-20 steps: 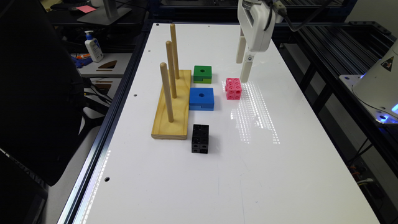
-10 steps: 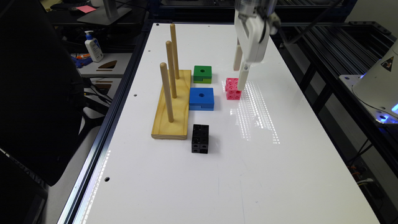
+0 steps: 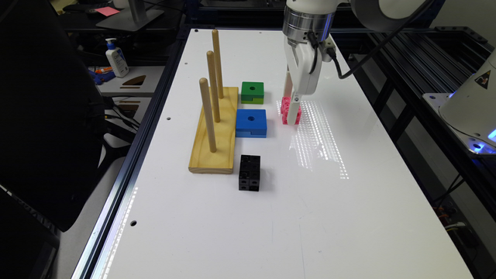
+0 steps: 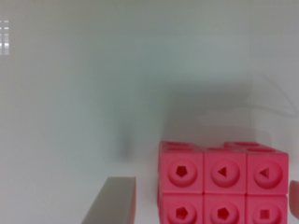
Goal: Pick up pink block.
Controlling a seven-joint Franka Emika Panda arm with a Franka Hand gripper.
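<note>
The pink block (image 3: 285, 111), made of joined little cubes with holes in their faces, rests on the white table (image 3: 271, 217) to the exterior view's right of the blue block. My gripper (image 3: 291, 104) has come down over it, the white hand standing upright above. In the wrist view the pink block (image 4: 223, 184) lies between my fingers. One grey finger (image 4: 114, 201) stands a small gap away from one side, and the other finger barely shows at the frame edge past the opposite side. The gripper (image 4: 205, 189) is open around the block.
A blue block (image 3: 251, 122) and a green block (image 3: 252, 92) lie beside a wooden base (image 3: 214, 135) with three upright pegs. A black block (image 3: 249, 172) sits nearer the front. The table drops off at the exterior view's right edge, beside dark rails.
The gripper has come down and shifted slightly to the exterior view's left, from above and beside the pink block to straddling it. The blocks have not moved.
</note>
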